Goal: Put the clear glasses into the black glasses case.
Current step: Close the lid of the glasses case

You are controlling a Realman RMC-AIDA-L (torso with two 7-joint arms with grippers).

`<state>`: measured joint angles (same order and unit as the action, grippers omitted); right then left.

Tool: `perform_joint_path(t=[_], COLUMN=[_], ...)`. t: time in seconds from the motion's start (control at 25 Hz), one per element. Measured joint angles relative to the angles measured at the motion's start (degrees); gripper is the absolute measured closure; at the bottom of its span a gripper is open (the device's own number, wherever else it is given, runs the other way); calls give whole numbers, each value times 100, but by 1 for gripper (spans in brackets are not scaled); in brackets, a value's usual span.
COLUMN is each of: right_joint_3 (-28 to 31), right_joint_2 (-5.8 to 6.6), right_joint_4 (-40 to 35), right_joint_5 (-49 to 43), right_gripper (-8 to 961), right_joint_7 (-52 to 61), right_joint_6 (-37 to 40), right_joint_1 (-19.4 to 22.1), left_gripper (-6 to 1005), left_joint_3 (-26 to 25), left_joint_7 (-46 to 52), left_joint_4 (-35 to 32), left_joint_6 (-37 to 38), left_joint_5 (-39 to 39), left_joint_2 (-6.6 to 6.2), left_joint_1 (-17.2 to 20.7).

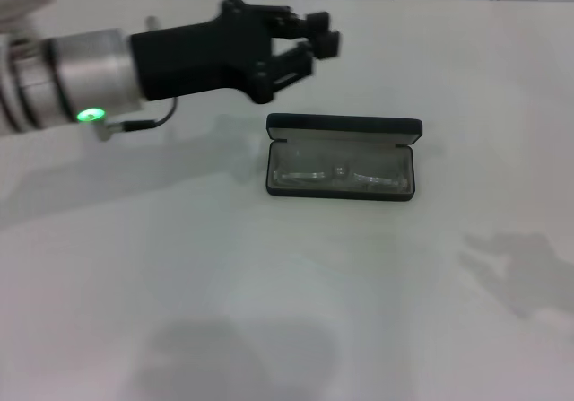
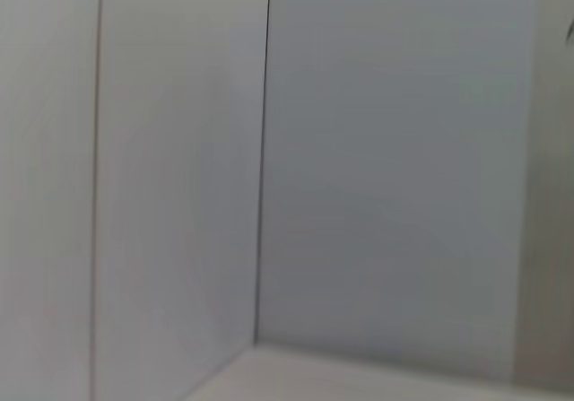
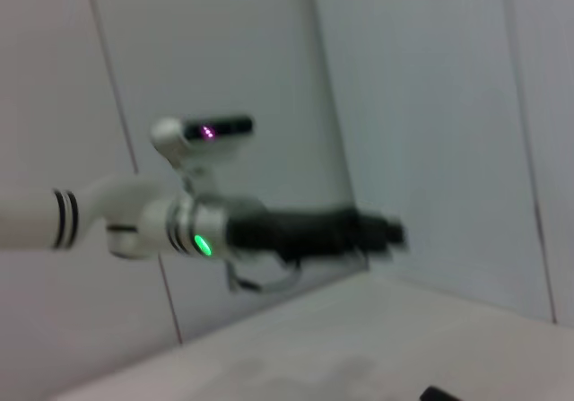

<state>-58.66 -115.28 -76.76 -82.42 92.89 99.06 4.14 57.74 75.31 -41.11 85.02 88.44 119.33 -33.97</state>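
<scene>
The black glasses case [image 1: 343, 131] lies open on the white table, lid raised toward the far side. The clear glasses [image 1: 339, 175] rest folded inside it on the greyish lining. My left gripper [image 1: 314, 49] hovers above the table, up and to the left of the case and apart from it. It is nearly closed with nothing between its fingers. The right wrist view shows the same left arm and left gripper [image 3: 387, 234] from afar. The left wrist view shows wall panels and a strip of the white table. My right gripper is out of view.
The white table [image 1: 179, 275] stretches around the case. Tiled white walls [image 2: 386, 150] stand behind it. A small dark shape [image 3: 437, 394] pokes in at the lower edge of the right wrist view; what it is cannot be told.
</scene>
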Motion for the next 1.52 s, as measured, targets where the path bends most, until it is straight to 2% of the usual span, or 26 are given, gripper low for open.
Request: perform_joint_path(t=[0.12, 0.28, 0.56, 0.72, 1.52], right_joint_3=[240, 406, 700, 731, 743], right_joint_2=[0, 1, 13, 20, 15], right_joint_4=[469, 850, 1559, 1747, 2037], right_joint_5=[87, 94, 36, -71, -135], right_gripper=[703, 698, 690, 685, 661], right_joint_7=[-191, -375, -705, -785, -890], right_joint_6=[208, 241, 242, 223, 210], right_joint_1=[-4, -2, -236, -369, -441], left_gripper=[861, 620, 662, 663, 665], left_joint_3=[241, 629, 1380, 1694, 1723], left_joint_7=[337, 468, 453, 484, 568], left_joint_4=[-11, 158, 749, 811, 1013], left_joint_6=[-746, -1201, -2135, -2429, -2646], left_joint_5=[466, 540, 652, 628, 697], left_joint_2=[39, 12, 48, 61, 37], left_joint_1=[-352, -583, -1029, -1093, -1049])
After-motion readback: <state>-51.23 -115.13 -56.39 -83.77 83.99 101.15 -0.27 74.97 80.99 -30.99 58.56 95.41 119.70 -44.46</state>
